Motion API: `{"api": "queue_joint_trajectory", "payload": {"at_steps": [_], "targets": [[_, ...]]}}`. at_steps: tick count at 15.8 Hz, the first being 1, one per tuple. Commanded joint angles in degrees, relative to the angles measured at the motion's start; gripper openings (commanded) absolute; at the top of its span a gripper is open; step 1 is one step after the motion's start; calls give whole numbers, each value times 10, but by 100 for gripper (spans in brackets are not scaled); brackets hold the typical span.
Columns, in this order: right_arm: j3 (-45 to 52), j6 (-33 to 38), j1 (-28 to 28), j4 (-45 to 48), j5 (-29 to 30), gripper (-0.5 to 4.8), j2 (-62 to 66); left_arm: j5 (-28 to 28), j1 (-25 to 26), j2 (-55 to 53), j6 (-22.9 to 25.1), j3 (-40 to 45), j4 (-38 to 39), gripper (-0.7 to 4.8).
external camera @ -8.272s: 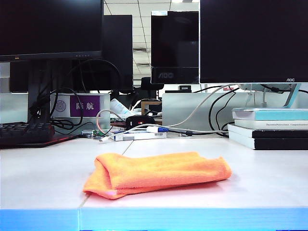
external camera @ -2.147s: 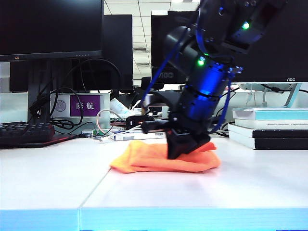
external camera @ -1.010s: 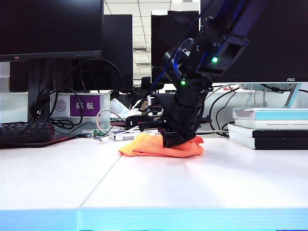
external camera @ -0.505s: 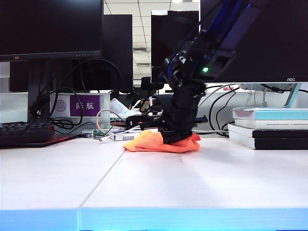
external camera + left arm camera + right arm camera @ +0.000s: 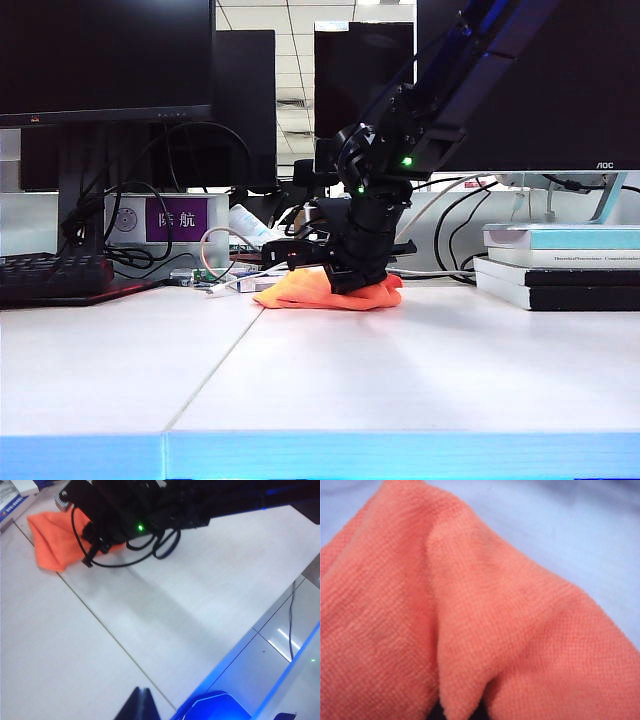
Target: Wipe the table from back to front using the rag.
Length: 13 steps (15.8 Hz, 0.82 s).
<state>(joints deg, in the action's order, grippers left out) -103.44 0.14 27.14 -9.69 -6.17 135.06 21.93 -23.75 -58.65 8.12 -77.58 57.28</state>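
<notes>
Starting from the blue front edge, the table (image 5: 330, 380) lies bare; the left gripper (image 5: 142, 705) waits high above the tabletop, shut. Far back, the right gripper (image 5: 355, 282) pinches the rag (image 5: 320, 293) against the top, still pushing it further back.

The right gripper (image 5: 358, 282) is down on the orange rag (image 5: 318, 291), far back on the white table (image 5: 400, 370). Its fingers are hidden by the black arm, so the grip cannot be seen. The rag is bunched up. Books (image 5: 560, 265) sit to the right, and a keyboard (image 5: 55, 277) to the left.
</notes>
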Motion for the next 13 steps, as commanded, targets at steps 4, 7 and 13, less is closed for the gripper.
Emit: {"api": "queue_joint_trajectory", "payload": {"at_steps": [4,7,13], "targets": [[-98,-8,-16,-51,-3,-1,61,4,0,0,0,-2,6,-6],[-149,-8,-19,-54,-2,-1,92,4,0,0,0,-2,9,-6],[-280,-15,-28,-81,-3,-1,162,4,0,0,-2,-2,9,-6]]}}
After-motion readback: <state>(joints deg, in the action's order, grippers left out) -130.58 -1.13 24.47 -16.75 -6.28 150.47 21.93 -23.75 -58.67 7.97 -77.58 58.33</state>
